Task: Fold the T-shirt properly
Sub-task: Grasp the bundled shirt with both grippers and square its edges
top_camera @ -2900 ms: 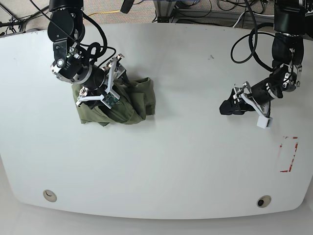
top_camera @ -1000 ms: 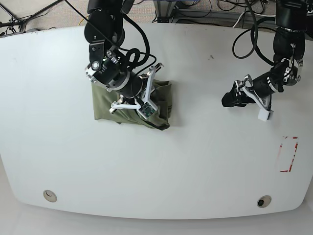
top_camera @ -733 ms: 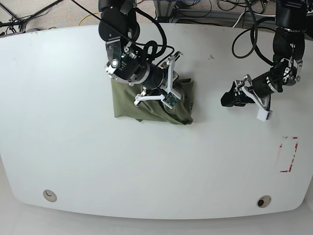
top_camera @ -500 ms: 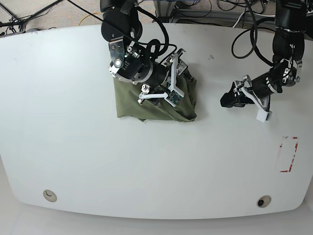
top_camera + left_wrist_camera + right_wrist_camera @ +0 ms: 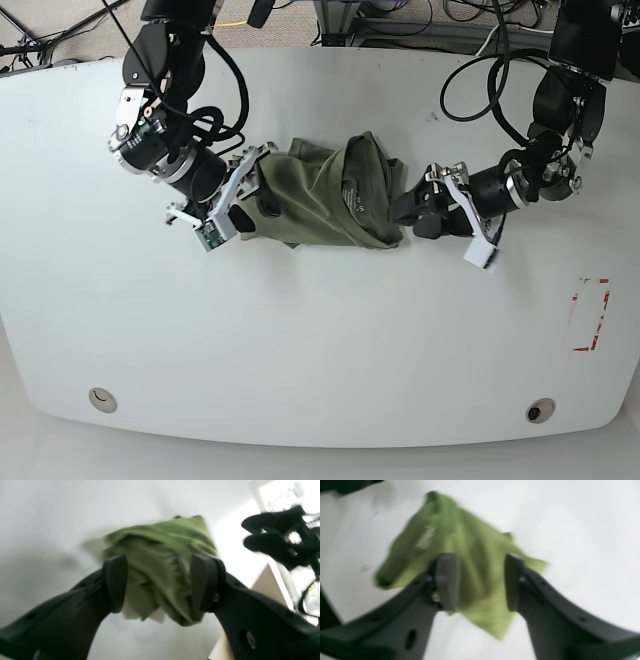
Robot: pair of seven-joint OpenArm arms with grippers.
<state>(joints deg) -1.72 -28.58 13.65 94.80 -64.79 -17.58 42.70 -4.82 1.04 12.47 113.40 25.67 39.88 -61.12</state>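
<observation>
Base view: T-shirt bunched between both, seemingly open, hands.

The T-shirt is soft, matt olive-green cloth, wrinkled into loose ridges, with a small pale printed label showing inside the neck. The table is a smooth white surface with a faint sheen and a few small dark scuffs. The left gripper and the right gripper have matt black plastic-looking jaws; white brackets sit at both wrists in the base view.
</observation>
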